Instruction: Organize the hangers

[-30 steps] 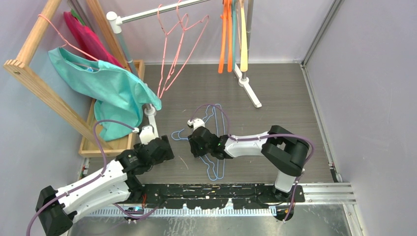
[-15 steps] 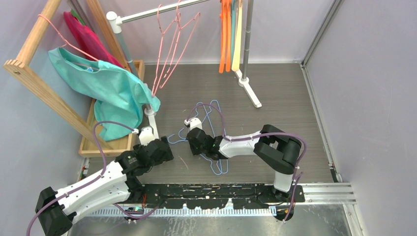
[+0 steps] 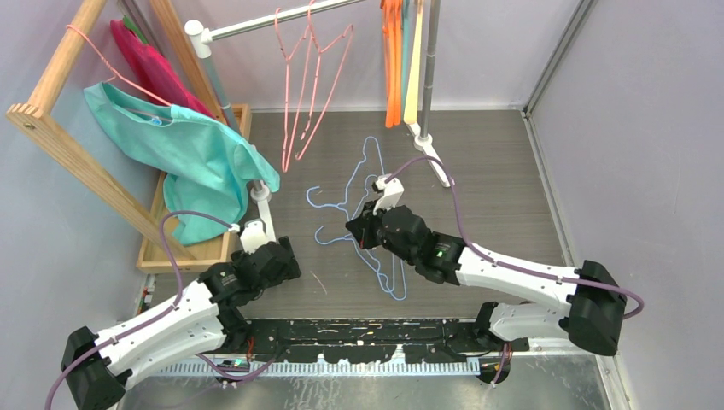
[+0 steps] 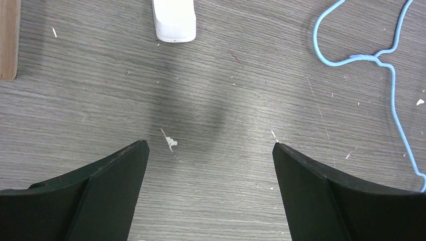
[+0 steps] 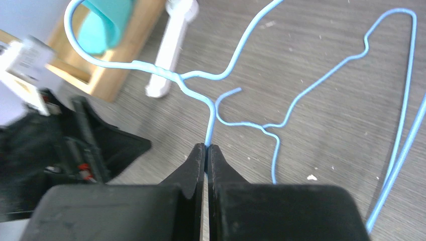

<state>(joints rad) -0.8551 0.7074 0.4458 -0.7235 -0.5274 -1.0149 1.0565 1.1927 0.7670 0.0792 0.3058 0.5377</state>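
- r end effector [image 5: 206, 147] went from part-open to pinched shut on a light-blue wire hanger [image 5: 163, 74], just below its twisted neck. arm also rose higher over the table [image 3: 495, 171].
- one other blue hanger [image 5: 261, 126] lay on the table beside it. pickup prob underway, rail next.
- l end effector [image 4: 208, 150] stayed wide apart, empty.

A loose wire hanger [image 5: 166, 75] lay at the table's [image 3: 495, 196] centre; behind it, other wire hangers [image 3: 318, 96] and thick hangers [image 3: 394, 68] hung on the rail [image 3: 256, 24]; the wooden rack [image 3: 61, 55] bearing a shirt [image 3: 196, 145] stood at the left edge
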